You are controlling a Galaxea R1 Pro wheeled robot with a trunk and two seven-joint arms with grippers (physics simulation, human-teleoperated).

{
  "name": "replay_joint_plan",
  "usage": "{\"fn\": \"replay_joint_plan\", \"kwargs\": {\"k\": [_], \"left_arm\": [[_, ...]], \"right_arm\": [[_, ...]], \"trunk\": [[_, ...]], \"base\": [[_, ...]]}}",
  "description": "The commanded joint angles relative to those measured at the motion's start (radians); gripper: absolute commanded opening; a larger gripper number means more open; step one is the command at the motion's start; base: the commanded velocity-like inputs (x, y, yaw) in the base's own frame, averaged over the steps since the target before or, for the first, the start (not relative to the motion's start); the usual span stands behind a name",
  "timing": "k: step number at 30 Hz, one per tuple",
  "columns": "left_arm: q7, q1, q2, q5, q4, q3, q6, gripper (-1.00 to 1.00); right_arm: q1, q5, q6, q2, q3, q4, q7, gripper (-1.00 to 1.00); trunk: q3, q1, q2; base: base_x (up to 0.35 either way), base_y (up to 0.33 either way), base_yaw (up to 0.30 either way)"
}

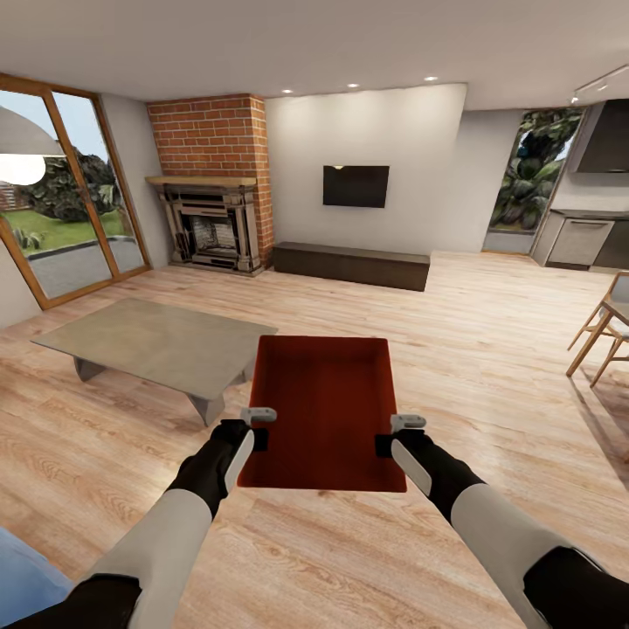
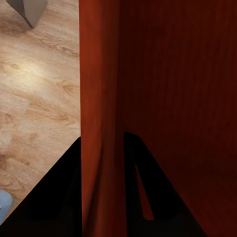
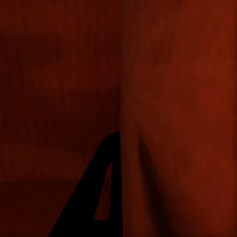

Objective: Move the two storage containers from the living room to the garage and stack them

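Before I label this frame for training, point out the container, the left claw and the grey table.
storage container [image 1: 321, 411]: head view, inner floor of the box.
left claw [image 2: 102, 197]: left wrist view, on the container's side wall between its fingers.
grey table [image 1: 148, 336]: head view, bare tabletop.

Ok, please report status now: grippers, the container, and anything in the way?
Left gripper and right gripper shut on storage container walls. Container held over wood floor. Grey table ahead-left.
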Motion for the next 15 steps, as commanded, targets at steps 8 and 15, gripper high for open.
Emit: {"fn": "replay_joint_plan", "kwargs": {"k": [8, 15], "left_arm": [[0.009, 0.0, 0.015, -0.015, 0.055, -0.006, 0.034, -1.0], [0.009, 0.0, 0.015, -0.015, 0.055, -0.006, 0.034, -1.0]], "right_arm": [[-0.002, 0.028, 0.006, -0.011, 0.007, -0.004, -0.014, -1.0], [-0.002, 0.028, 0.006, -0.01, 0.007, -0.004, -0.014, -1.0]], "trunk": [[-0.002, 0.001, -0.002], [-0.002, 0.001, -0.002]], "base": [[0.0, 0.0, -0.159], [0.0, 0.0, -0.268]]}}
